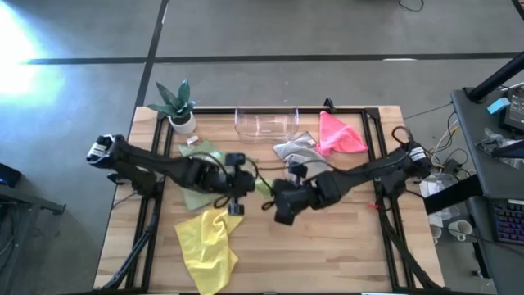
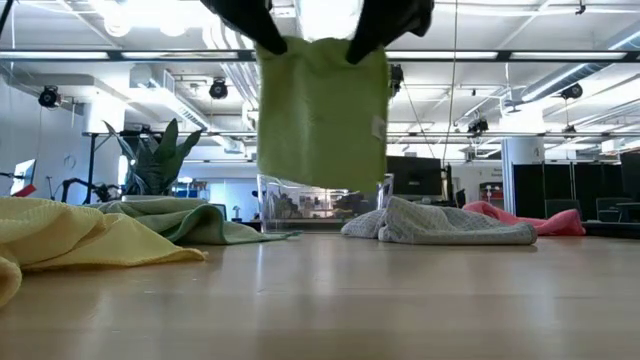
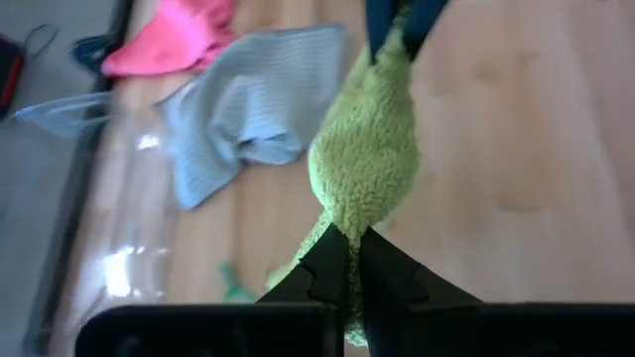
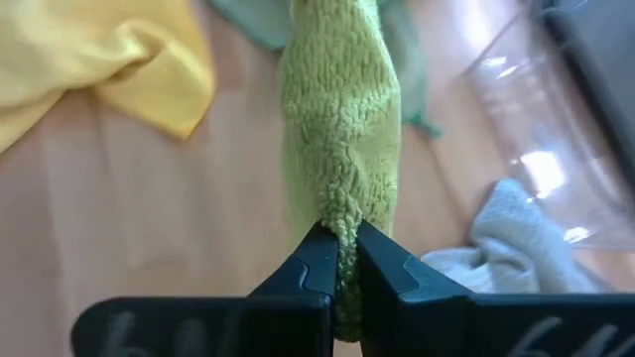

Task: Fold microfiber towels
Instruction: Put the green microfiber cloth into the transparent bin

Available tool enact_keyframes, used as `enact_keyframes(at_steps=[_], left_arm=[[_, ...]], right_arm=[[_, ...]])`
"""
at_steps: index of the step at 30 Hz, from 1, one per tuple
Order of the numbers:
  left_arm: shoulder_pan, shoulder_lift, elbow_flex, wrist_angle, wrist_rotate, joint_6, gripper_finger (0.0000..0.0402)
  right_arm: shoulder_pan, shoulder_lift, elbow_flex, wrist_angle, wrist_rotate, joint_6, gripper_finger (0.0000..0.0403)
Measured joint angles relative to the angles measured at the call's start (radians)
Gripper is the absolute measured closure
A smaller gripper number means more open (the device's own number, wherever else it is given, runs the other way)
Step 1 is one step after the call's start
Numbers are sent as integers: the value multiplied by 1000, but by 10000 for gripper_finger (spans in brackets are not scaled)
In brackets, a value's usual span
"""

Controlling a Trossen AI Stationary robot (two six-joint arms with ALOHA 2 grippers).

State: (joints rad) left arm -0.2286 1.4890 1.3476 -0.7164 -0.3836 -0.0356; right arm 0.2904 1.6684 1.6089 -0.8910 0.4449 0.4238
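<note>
I had the left hand (image 3: 352,260) pinched tight on one top corner of the lime green towel (image 2: 322,112), and the right hand (image 4: 342,256) clamped just as hard on the opposite corner. Between them the cloth hung clear above the middle of the tabletop (image 1: 327,246), its lower edge well off the wood in my low view, a small tag showing on one side edge. From above, both hands met near the centre of the tabletop, the left arm reaching in from the left side and the right arm from the right.

Around them lay the other cloths. The yellow towel (image 1: 207,242) sat crumpled on the near-left part of the tabletop, just below the left hand. The pale sage green towel (image 1: 196,172) was bunched under the left arm, nearer the far edge. The grey towel (image 1: 296,148) lay heaped just beyond the right hand, touching the pink towel (image 1: 337,135) at the far right. The clear plastic tray (image 1: 264,121) stood at the far edge, beside the grey towel, and a potted plant (image 1: 178,106) stood at the far-left corner.
</note>
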Motion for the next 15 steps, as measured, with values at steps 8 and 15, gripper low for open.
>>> enact_keyframes(at_steps=[8, 15], left_arm=[[162, -50, 1, -35, -1, 130, 401], [306, -63, 1, -1, -12, 247, 402]], right_arm=[[-154, 0, 105, 2, 5, -89, 394], [-317, 0, 167, 7, 4, -122, 394]])
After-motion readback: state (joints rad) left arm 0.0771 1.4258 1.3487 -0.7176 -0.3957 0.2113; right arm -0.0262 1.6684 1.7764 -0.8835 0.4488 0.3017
